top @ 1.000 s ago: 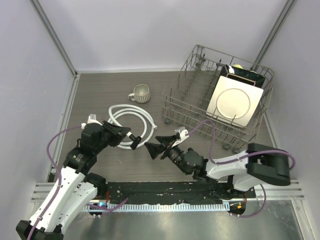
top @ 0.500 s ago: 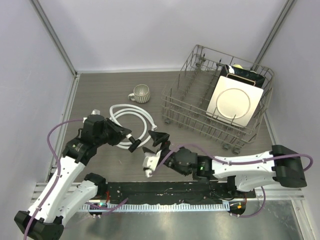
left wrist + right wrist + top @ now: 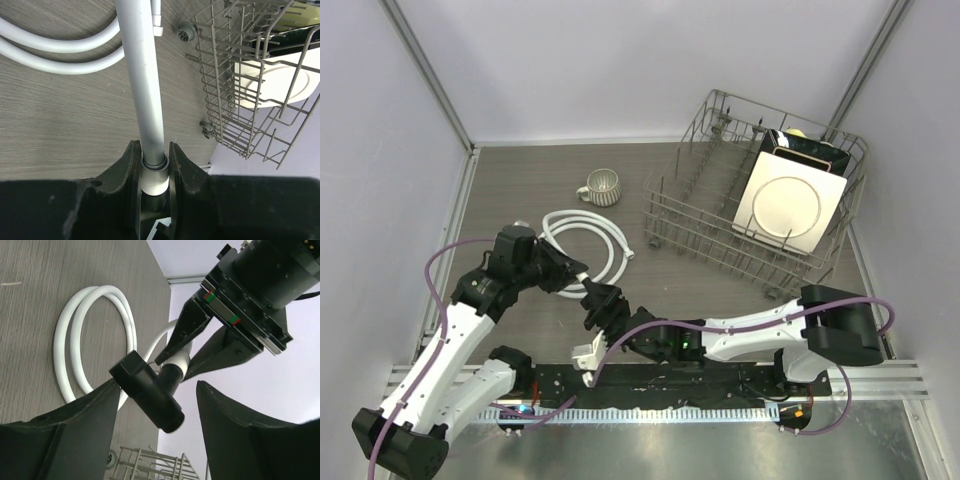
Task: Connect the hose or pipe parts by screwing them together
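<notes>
The white hose (image 3: pixel 582 222) lies coiled on the table, and one end rises to my left gripper (image 3: pixel 572 277). In the left wrist view that gripper (image 3: pixel 152 162) is shut on the hose's white end nut (image 3: pixel 153 179), and the hose (image 3: pixel 142 75) runs straight away from it. The black T-shaped fitting (image 3: pixel 148 390) sits on that nut (image 3: pixel 179 360). My right gripper (image 3: pixel 159 386) is open, with one finger on each side of the fitting. The left finger (image 3: pixel 85 430) is close against the fitting, and a gap separates it from the right finger (image 3: pixel 240 435). In the top view the right gripper (image 3: pixel 602 306) is just below the left one.
A grey ribbed mug (image 3: pixel 601 186) stands behind the coil. A wire dish rack (image 3: pixel 688 212) holding a square white plate (image 3: pixel 788 205) fills the back right, and its near corner (image 3: pixel 225 85) shows in the left wrist view. Purple cables loop off both arms.
My right arm has swung left across the table and brought its gripper up around the fitting, its jaws now narrower. The left gripper has barely moved and still holds the hose end.
</notes>
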